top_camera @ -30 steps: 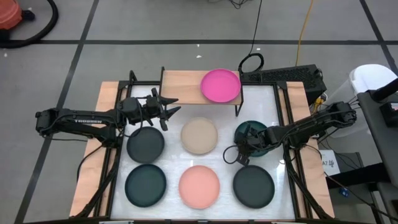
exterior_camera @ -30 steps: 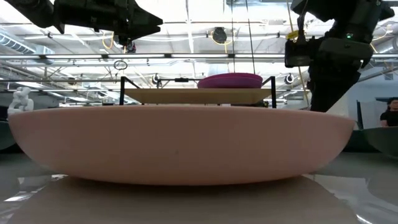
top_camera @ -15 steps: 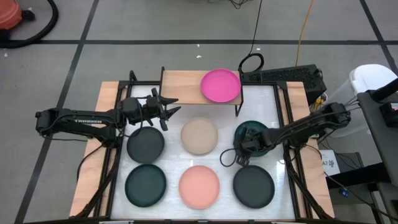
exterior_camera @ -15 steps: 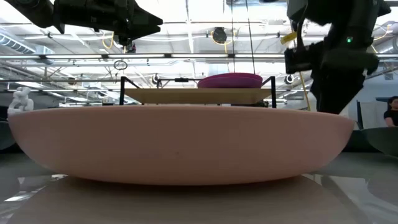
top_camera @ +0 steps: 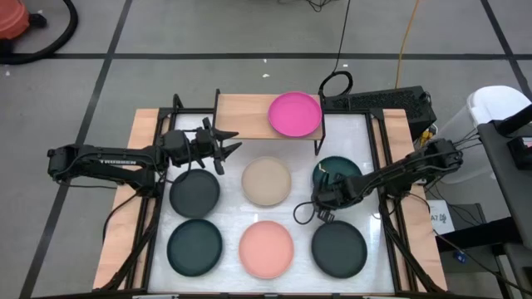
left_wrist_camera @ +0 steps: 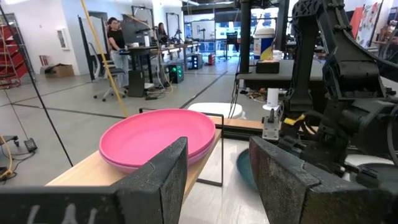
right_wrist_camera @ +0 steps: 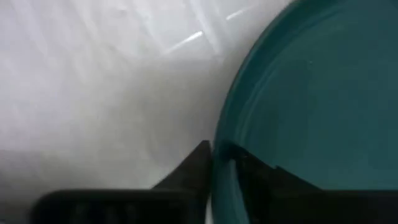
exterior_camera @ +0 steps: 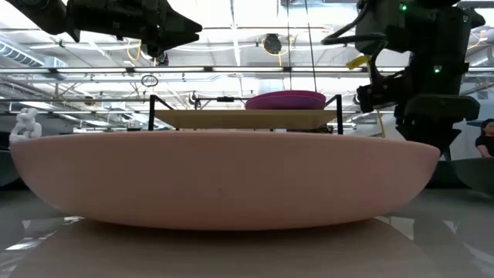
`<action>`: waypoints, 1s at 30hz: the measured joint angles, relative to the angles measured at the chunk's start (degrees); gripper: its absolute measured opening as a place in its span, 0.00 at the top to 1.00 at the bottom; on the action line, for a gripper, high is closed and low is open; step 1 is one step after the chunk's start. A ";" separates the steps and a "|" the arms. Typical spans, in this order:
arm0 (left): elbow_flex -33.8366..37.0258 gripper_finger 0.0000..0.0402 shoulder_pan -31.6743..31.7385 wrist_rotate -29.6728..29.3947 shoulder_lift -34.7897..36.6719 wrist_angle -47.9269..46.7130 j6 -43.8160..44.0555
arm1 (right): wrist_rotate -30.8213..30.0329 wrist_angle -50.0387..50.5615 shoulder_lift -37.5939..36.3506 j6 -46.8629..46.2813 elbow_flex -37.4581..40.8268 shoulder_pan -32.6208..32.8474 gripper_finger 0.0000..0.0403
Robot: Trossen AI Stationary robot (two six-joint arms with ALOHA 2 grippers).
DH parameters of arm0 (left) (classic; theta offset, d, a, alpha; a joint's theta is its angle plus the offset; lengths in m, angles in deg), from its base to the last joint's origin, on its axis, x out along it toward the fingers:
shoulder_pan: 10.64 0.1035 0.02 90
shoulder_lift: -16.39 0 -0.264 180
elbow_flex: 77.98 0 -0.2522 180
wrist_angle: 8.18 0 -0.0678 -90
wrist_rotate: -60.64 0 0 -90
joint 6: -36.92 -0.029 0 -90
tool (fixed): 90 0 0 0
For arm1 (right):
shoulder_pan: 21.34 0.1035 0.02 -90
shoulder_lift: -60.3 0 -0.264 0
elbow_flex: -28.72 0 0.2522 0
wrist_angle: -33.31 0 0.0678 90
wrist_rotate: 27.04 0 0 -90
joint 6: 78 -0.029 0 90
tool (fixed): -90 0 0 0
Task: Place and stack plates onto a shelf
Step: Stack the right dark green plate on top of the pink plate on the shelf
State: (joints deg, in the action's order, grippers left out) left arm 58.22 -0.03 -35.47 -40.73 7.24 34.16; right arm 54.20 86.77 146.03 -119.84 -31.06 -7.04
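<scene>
White and glossy, the tabletop (top_camera: pixel 224 224) sits in a frame of pale wooden edges on a grey floor crossed by dark lines; in the low view, ceiling trusses and lamps fill the room beyond.

At the far side stands the shelf (top_camera: pixel 245 112), a small rectangular light-wood board on thin black metal legs. On its right end lies the magenta plate (top_camera: pixel 295 114), round, shallow and matte; the left wrist view shows a second, purple rim just under it, so two plates are stacked there.

Six more round plates lie flat on the table in two rows. Far row: a dark grey plate (top_camera: pixel 194 190), the beige plate (top_camera: pixel 266 182) and the teal plate (top_camera: pixel 337 174). Near row: a second dark plate (top_camera: pixel 194 246), the salmon pink plate (top_camera: pixel 267 248) and a third dark plate (top_camera: pixel 339 249). The salmon one fills the low view as a broad smooth bowl shape.

Right gripper (top_camera: pixel 323 198) is down at the near-left rim of the teal plate. Its wrist view shows its two dark fingers (right_wrist_camera: pixel 198 163) straddling the thin raised rim, one outside on the white table and one inside the plate, pinching it.

Left gripper (top_camera: pixel 223 150) hovers above the table just beside the shelf's left end, its blunt black fingers (left_wrist_camera: pixel 163 180) spread apart with nothing between them.
</scene>
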 joint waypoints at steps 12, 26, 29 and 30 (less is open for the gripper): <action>0.00 0.56 0.01 0.00 0.00 -0.27 0.02 | -6.44 11.47 -18.01 -12.34 0.13 -0.62 1.00; 0.00 0.56 0.00 0.00 0.00 0.42 0.07 | -28.21 14.11 -26.16 11.67 -16.16 -15.91 1.00; 0.00 0.56 0.00 0.00 0.00 0.50 0.07 | -26.70 5.11 -22.97 24.96 -20.47 -19.97 1.00; 0.00 0.56 0.01 0.00 0.00 0.50 0.07 | -24.85 2.01 -21.66 29.19 -21.61 -21.21 1.00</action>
State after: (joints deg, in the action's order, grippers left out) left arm 58.22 -0.03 -35.47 -40.73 7.73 34.22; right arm 29.35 88.78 124.37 -90.65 -52.67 -28.25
